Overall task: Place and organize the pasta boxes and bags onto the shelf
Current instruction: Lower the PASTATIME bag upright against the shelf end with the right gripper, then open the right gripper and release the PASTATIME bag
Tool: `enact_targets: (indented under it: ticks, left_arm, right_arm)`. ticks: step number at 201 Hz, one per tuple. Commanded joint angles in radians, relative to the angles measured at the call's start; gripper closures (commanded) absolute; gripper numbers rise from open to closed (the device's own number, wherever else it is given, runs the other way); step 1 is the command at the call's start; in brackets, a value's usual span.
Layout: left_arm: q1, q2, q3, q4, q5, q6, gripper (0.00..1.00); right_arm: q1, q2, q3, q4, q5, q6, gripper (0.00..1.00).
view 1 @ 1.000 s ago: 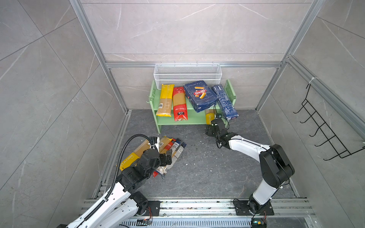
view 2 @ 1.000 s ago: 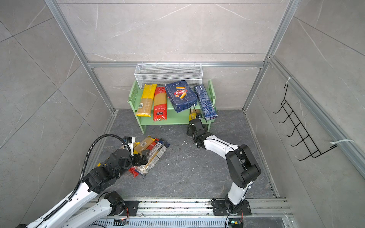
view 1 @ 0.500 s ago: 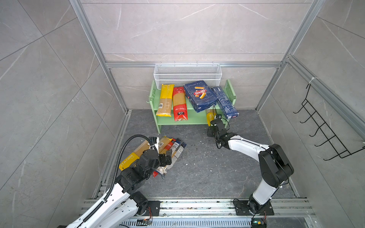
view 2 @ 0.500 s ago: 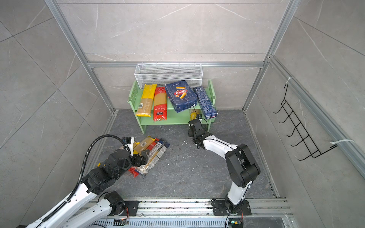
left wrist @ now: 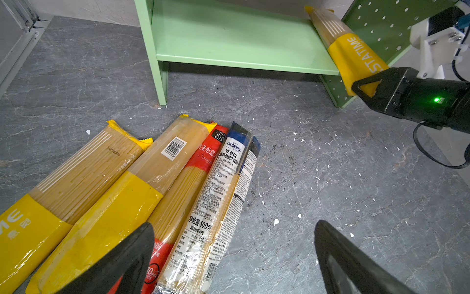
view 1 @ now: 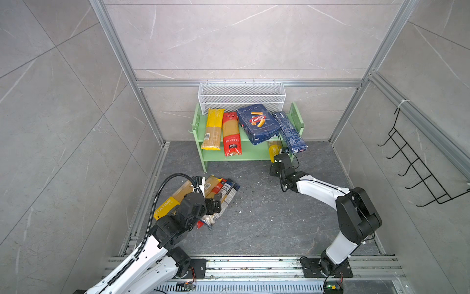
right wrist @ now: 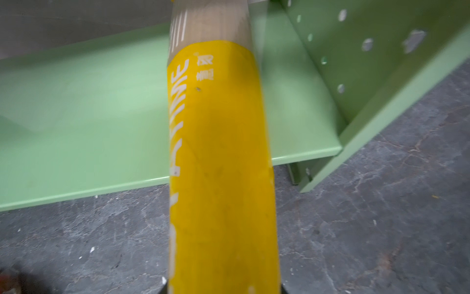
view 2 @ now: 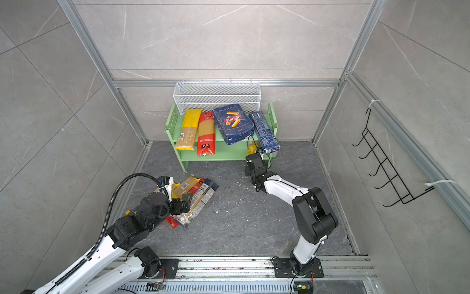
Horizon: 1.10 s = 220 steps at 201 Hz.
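Observation:
The light green shelf holds both dark blue pasta boxes on its upper board, the wide Barilla one and the narrow one, beside a yellow bag and a red bag. My right gripper is shut on the near end of a yellow PASTATIME bag, whose far end rests on the lower board by the right side panel. Several more bags lie side by side on the floor. Just above their near ends hovers my left gripper, open and empty.
A white wire-mesh basket hangs on the back wall above the shelf. A black wire hook rack is fixed to the right wall. Tiled walls close in three sides, and a metal rail runs along the front.
My right gripper has gone from open to shut on the yellow bag's near end at the lower board. The left arm has barely moved.

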Motion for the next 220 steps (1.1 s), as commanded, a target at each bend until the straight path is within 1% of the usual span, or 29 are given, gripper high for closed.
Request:
enact_targets:
  ticks: [1, 44, 60, 72, 80, 90, 97, 108, 127, 173, 196, 220]
  left_arm:
    - [-0.004, 0.012, 0.009, 0.009, 0.002, -0.011, 0.00]
    - [-0.003, 0.051, 0.015, 0.039, 0.013, -0.007, 0.00]
    - [-0.005, 0.057, 0.016, 0.043, 0.013, -0.008, 0.00]
    - [-0.005, 0.059, 0.016, 0.046, 0.013, -0.009, 0.00]
    - [-0.004, 0.058, 0.016, 0.045, 0.013, -0.009, 0.00]
    - [-0.005, 0.056, 0.018, 0.045, 0.011, -0.010, 0.00]
    - [-0.006, 0.055, 0.018, 0.042, 0.010, -0.010, 0.00]
    - [-0.006, 0.052, 0.018, 0.041, 0.011, -0.009, 0.00]
    - [-0.008, 0.045, 0.018, 0.035, 0.013, -0.008, 0.00]
    - [-0.014, 0.007, 0.015, 0.014, 0.018, -0.015, 0.00]
    - [-0.015, 0.001, 0.029, -0.028, -0.014, -0.021, 0.00]
    - [-0.015, 0.037, 0.041, -0.072, -0.011, -0.030, 0.00]
  right_arm:
    - [-0.052, -0.022, -0.036, -0.057, 0.038, -0.003, 0.78]
    - [-0.099, -0.026, -0.037, -0.051, -0.011, -0.022, 0.76]
    - [-0.108, -0.026, -0.033, -0.052, -0.023, -0.026, 0.71]
    - [-0.109, -0.030, -0.034, -0.048, -0.034, -0.030, 0.60]
    - [-0.109, -0.036, -0.043, -0.040, -0.047, -0.031, 0.49]
    - [-0.109, -0.050, -0.055, -0.030, -0.061, -0.032, 0.30]
    - [-0.109, -0.060, -0.063, -0.026, -0.074, -0.030, 0.21]
    - [-0.109, -0.071, -0.068, -0.030, -0.090, -0.031, 0.14]
    - [-0.109, -0.094, -0.081, -0.030, -0.113, -0.029, 0.11]
    - [-0.105, -0.163, -0.115, -0.051, -0.161, -0.004, 0.06]
    - [-0.085, -0.214, -0.151, -0.058, -0.152, 0.008, 0.04]
    - [-0.055, -0.272, -0.198, -0.096, -0.135, 0.044, 0.03]
